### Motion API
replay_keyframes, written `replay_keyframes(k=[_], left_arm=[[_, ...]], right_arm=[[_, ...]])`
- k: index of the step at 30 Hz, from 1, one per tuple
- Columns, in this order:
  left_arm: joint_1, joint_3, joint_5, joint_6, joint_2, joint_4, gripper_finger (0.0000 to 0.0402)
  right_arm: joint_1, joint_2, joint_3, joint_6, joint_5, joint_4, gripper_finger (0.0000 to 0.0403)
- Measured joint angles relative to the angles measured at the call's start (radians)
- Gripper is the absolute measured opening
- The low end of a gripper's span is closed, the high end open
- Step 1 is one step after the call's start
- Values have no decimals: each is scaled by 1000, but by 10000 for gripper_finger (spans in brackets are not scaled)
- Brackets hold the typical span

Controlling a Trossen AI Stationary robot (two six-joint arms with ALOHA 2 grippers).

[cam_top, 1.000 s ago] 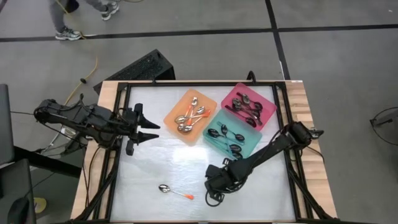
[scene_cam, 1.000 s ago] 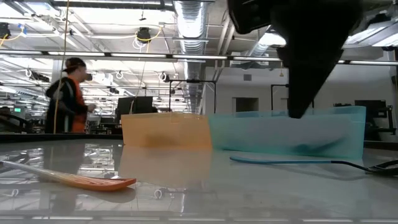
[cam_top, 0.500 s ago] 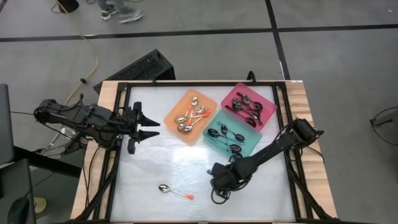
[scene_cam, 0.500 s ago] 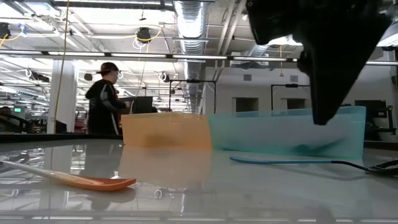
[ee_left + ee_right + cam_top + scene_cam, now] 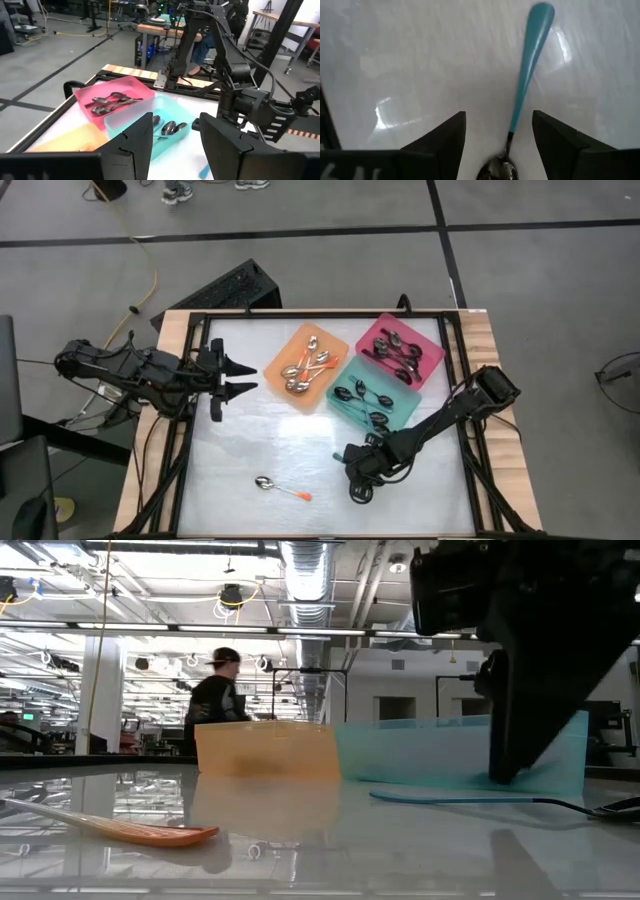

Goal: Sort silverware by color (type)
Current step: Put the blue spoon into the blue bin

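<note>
Teal-handled spoon (image 5: 529,65) shows between right claw (image 5: 498,132) fingers

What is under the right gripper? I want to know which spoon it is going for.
A teal-handled spoon lies on the table between the open fingers of the right gripper; part of its bowl is cut off from view.

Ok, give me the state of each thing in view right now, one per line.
Right gripper: open, low over the teal-handled spoon.
Teal-handled spoon: flat on the table, between the open fingers, not gripped.
Orange-handled spoon: loose on the table, unsorted.
Left gripper: open, empty, waiting at the table's left side.
Orange tray: holds orange-handled spoons.
Teal tray: holds teal-handled spoons.
Pink tray: holds dark spoons.
</note>
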Motion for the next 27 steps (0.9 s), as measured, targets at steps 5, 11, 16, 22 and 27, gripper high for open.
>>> replay_keyframes(k=[5, 11, 16, 22, 27], left_arm=[[0, 0, -1, -2, 0, -3, 144], [0, 0, -2, -2, 0, -4, 144], [0, 0, -52, -2, 0, -5, 144], [0, 1, -103, -3, 0, -4, 144], [0, 1, -103, -4, 0, -5, 144]], right_arm=[[-3, 1, -40, 30, 9, 57, 227], [-1, 1, -70, 90, 12, 69, 225], [-2, 1, -70, 75, 13, 45, 225], [-1, 1, -70, 76, 72, 24, 225], [-2, 10, -70, 76, 97, 22, 225]])
